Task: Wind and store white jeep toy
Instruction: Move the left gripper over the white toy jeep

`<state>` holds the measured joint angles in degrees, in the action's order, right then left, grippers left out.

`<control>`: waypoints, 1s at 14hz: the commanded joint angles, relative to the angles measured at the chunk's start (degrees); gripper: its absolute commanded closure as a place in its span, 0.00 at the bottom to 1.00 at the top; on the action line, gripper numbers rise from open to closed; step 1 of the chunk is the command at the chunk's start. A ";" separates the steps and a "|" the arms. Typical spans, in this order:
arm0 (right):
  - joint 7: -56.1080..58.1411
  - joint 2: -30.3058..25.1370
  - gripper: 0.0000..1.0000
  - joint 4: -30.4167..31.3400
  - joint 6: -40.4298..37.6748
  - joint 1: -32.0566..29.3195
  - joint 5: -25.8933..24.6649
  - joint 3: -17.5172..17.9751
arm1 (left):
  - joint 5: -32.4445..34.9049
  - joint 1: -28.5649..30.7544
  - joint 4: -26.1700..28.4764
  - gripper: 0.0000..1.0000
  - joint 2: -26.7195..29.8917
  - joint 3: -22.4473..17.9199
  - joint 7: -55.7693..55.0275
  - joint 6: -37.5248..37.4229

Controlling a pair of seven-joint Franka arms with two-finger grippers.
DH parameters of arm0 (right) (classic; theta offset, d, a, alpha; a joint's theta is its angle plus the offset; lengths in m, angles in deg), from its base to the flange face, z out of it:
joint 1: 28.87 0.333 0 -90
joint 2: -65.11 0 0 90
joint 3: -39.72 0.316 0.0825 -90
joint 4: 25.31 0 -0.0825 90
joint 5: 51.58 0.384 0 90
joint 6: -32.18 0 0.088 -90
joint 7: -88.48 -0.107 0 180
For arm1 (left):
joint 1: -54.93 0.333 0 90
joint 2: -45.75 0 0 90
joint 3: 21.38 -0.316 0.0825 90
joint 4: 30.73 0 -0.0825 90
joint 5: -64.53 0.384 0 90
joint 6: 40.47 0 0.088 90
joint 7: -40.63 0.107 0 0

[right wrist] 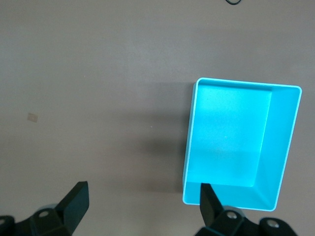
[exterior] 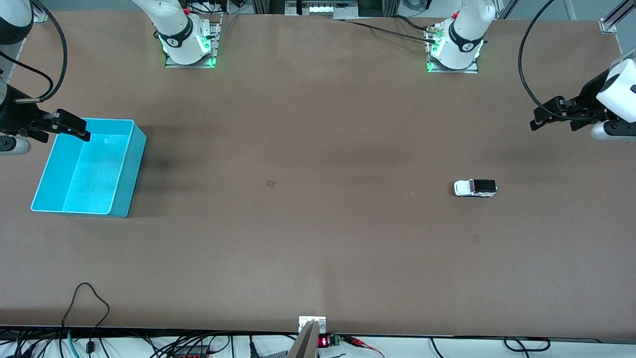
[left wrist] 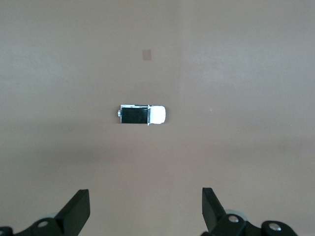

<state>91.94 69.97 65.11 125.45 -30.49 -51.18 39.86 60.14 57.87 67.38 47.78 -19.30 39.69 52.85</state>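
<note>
White with a black roof, your jeep (exterior: 475, 188) sits on its wheels on the brown tabletop (exterior: 318, 223), toward the left arm's end. Its long axis runs along the table's length: the white hood points toward the bin (exterior: 87, 169), the black roof end toward the left arm's side. The turquoise bin stands well apart from it, at the right arm's end.

Your left gripper (exterior: 556, 118) hangs in the air above the tabletop, fingers apart and holding nothing. Your right gripper (exterior: 67, 127) hovers over the bin's rim, likewise apart.

The left wrist view shows you the jeep (left wrist: 142, 115) from above between its spread fingers (left wrist: 78, 209). The right wrist view shows only the bin (right wrist: 241, 142), not the jeep.
</note>
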 commanded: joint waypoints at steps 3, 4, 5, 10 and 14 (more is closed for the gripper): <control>-0.03 -0.03 0.00 -0.07 -0.28 0.04 0.92 -0.05 | 1.22 -0.47 1.03 0.00 -3.42 0.47 -0.29 -0.68; 0.15 -0.03 0.00 -0.07 -0.19 -0.05 0.92 0.03 | 1.22 -0.73 0.77 0.00 -4.48 0.47 -0.20 -0.77; 0.15 0.06 0.00 0.02 -0.19 -0.05 0.92 -0.05 | 1.22 -0.82 0.68 0.00 -5.97 0.47 0.15 -0.60; 0.32 1.72 0.00 0.02 -0.46 -0.23 0.92 -0.05 | 1.13 -0.82 2.08 0.00 -12.38 0.82 0.59 3.87; 0.32 3.74 0.00 0.02 -1.07 -0.31 0.92 -0.05 | 1.22 -0.82 7.16 0.00 -13.72 0.82 0.85 10.28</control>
<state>91.94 72.80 65.20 125.29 -30.51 -51.18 39.79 60.14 57.29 71.28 33.57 -18.54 39.83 59.61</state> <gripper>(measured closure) 0.000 0.000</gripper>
